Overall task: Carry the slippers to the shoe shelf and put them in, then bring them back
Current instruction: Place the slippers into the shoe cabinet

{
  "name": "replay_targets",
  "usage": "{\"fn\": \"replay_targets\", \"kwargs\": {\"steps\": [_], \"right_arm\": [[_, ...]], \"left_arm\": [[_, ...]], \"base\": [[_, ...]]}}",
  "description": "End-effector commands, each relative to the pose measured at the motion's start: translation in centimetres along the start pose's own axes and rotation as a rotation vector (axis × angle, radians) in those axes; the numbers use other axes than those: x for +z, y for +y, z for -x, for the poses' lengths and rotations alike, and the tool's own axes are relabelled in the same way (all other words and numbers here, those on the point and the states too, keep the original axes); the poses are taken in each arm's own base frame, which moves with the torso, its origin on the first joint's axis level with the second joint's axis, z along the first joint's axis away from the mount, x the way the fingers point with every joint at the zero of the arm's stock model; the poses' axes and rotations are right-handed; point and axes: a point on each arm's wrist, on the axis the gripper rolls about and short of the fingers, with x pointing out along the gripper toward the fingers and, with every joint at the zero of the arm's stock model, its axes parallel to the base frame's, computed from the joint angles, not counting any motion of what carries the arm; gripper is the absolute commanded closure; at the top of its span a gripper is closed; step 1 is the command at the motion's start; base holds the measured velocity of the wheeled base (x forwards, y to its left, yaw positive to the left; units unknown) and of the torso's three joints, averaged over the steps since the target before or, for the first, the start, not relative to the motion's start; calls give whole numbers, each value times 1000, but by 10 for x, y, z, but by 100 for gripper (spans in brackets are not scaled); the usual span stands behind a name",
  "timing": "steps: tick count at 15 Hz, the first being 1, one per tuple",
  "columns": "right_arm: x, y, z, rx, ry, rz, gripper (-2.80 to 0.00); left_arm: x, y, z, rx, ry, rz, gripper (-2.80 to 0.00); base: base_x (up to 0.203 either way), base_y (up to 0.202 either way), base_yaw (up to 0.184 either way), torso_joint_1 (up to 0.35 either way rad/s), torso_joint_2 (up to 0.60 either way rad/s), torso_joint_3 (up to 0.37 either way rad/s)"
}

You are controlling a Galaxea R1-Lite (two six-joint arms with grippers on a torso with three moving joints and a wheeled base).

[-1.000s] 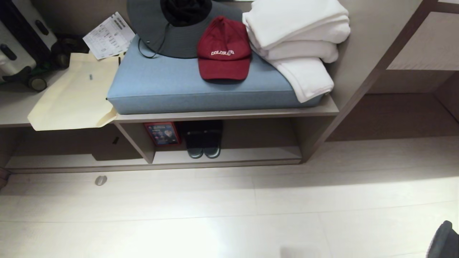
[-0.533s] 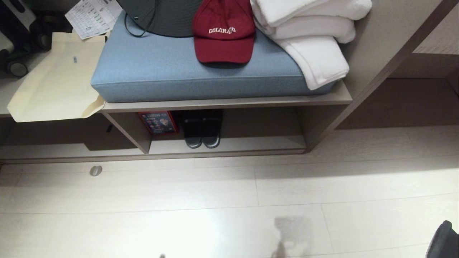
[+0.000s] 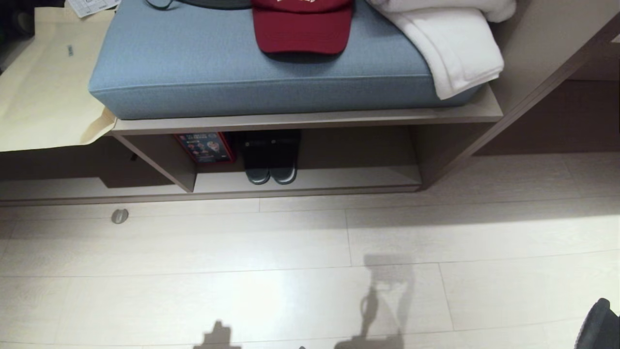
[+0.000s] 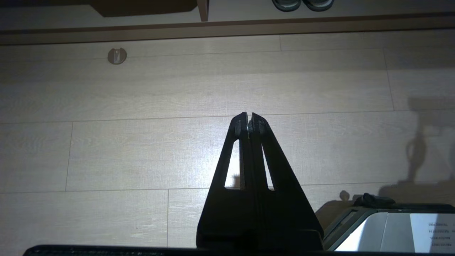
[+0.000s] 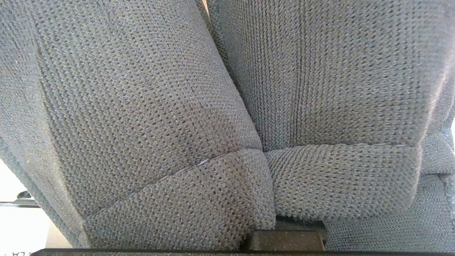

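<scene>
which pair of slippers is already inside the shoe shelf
The dark pair with pale sole rims, side by side beside the red box; the grey knit slippers fill the right wrist view instead.

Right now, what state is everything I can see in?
Grey slippers: held, close before the right wrist camera.
Right gripper: shut on the grey slippers.
Left gripper: shut, empty, over the floor.
Shoe shelf: open-fronted, holding another dark pair, side by side.
Red cap: lying on the blue cushion.
White towel: folded, drooping over the cushion's edge.
</scene>
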Motion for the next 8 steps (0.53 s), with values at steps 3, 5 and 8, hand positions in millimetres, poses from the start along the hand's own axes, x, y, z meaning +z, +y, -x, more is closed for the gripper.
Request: {"fn": "replay_targets", "kwargs": {"steps": [3, 5, 8], "right_arm": [[0, 0, 0, 0, 2, 0, 0], [0, 0, 0, 0, 2, 0, 0], [0, 0, 0, 0, 2, 0, 0]], "left_arm": [[0, 0, 0, 2, 1, 1, 0], [0, 0, 0, 0, 1, 1, 0], [0, 0, 0, 0, 1, 2, 0]], "base": [[0, 0, 0, 0, 3, -195], [0, 0, 0, -2, 5, -195], [0, 0, 0, 6, 4, -195]]}}
